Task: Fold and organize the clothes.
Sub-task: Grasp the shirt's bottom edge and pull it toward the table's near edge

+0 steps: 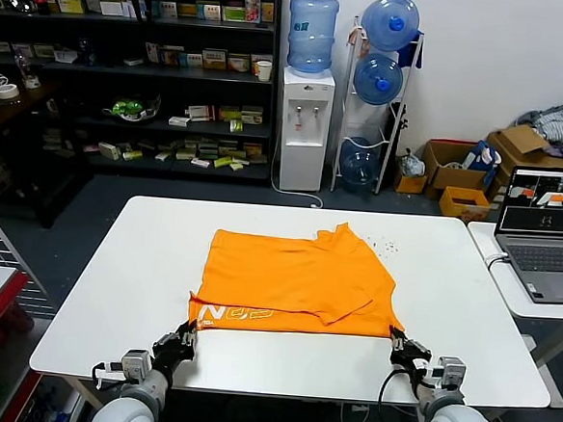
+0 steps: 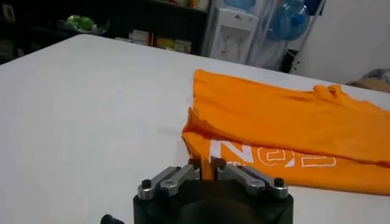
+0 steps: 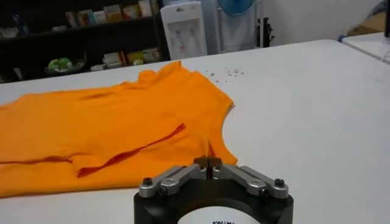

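pinching the orange t-shirt [image 1: 296, 280] near-edge corners, right fingers together, left still closing; bare white table [image 1: 112, 286] around.

The orange T-shirt [image 1: 296, 278] lies flat on the white surface [image 1: 113, 276], partly folded, sleeves turned inward. White lettering shows along its near edge, at the left corner. The collar points toward the right.

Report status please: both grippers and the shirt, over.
Left gripper still closing on orange T-shirt near corner. Right gripper shut on the other near corner. Shirt flat on white table. Nothing in the way.
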You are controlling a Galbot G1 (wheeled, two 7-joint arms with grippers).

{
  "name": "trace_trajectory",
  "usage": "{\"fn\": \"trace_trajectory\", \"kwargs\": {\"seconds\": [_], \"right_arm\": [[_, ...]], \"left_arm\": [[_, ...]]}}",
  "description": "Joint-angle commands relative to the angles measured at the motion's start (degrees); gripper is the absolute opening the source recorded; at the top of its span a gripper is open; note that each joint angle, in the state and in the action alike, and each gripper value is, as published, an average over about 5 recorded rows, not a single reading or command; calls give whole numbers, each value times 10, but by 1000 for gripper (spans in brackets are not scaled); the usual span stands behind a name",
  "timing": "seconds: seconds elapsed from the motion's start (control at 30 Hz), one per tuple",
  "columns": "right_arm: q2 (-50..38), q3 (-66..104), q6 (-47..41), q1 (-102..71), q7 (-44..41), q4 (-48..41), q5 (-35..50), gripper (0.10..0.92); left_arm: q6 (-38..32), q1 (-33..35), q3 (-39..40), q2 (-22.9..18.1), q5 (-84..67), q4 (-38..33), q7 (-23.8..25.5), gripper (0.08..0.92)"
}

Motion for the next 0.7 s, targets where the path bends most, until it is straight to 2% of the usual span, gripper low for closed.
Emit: {"fn": "trace_trajectory", "kwargs": {"seconds": [0.03, 0.17, 0.37, 0.7], "right_arm": [[0, 1, 3, -3, 1, 7, 1, 125], [-15, 5, 8, -21, 5, 36, 16, 125], [-52, 23, 6, -70, 18, 102, 51, 125], [-77, 61, 1, -202, 33, 171, 60, 125]], "left_arm": [[0, 2, 0, 1, 1, -8, -3, 140], [1, 12, -5, 13, -6, -26, -7, 90], [3, 47, -24, 45, -37, -67, -15, 90], [15, 142, -63, 95, -73, -136, -24, 90]]}}
